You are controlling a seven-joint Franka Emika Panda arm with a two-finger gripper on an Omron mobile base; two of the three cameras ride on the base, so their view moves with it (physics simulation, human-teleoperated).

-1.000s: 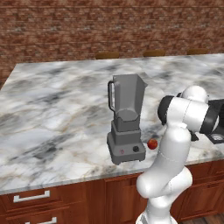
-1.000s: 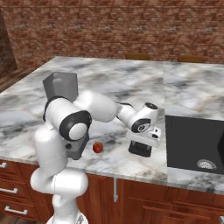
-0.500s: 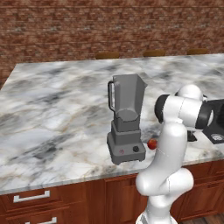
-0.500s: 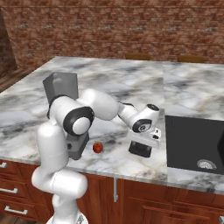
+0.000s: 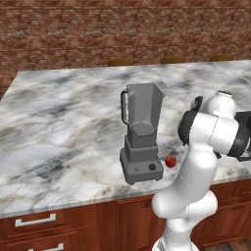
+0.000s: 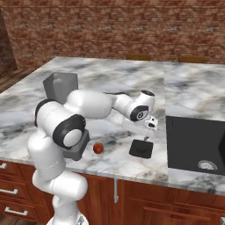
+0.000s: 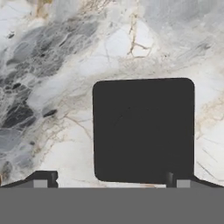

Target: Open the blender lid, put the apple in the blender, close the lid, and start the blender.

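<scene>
One blender lid [image 7: 143, 129] flat on marble counter [image 7: 52, 65], gripper [image 7: 109, 178] spread open above; left base view adds blender [image 5: 141, 132], apple [image 5: 170, 161].

base views flank the blender [image 5: 141, 137]; hand view looks down, close.

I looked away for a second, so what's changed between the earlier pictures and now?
The gripper has lifted slightly off the lid, jaws open, leaving it flat on the counter beside the sink. The apple and blender have not moved.
</scene>
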